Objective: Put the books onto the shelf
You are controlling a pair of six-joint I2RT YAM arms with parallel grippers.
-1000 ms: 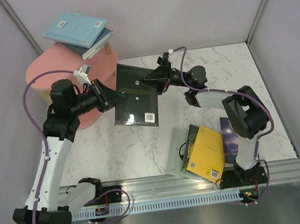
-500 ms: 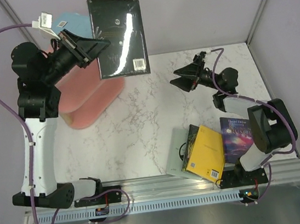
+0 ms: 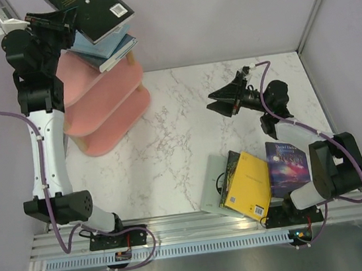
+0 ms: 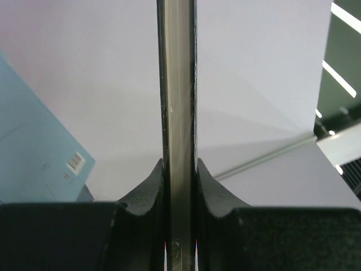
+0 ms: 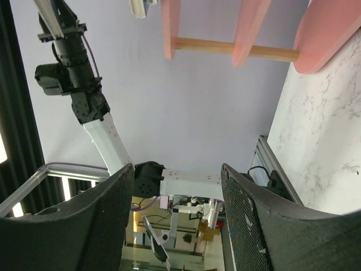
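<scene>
Bright, even light is given; faint shadows are cast on the table (image 3: 183, 148); the book (image 4: 179, 113) is blurred close up.

One glossy black paperback book (image 3: 87, 2). One pale blue paperback book, one dark blue book. One yellow book (image 3: 247, 183), one pale grey book (image 3: 210, 186), one purple galaxy-cover book (image 3: 286, 162). One pink three-tier oval-board shelf (image 3: 112, 118). Two white-and-black robot arms (image 3: 46, 146).

Top view: high, behind the bases, looking down on the whole worktop (image 3: 188, 141). Left wrist: very close, sighting along the left end effector (image 4: 179, 175) at the wall (image 4: 84, 68). Right wrist: rolled sideways, facing the shelf (image 5: 237, 34), which the top view shares.
</scene>
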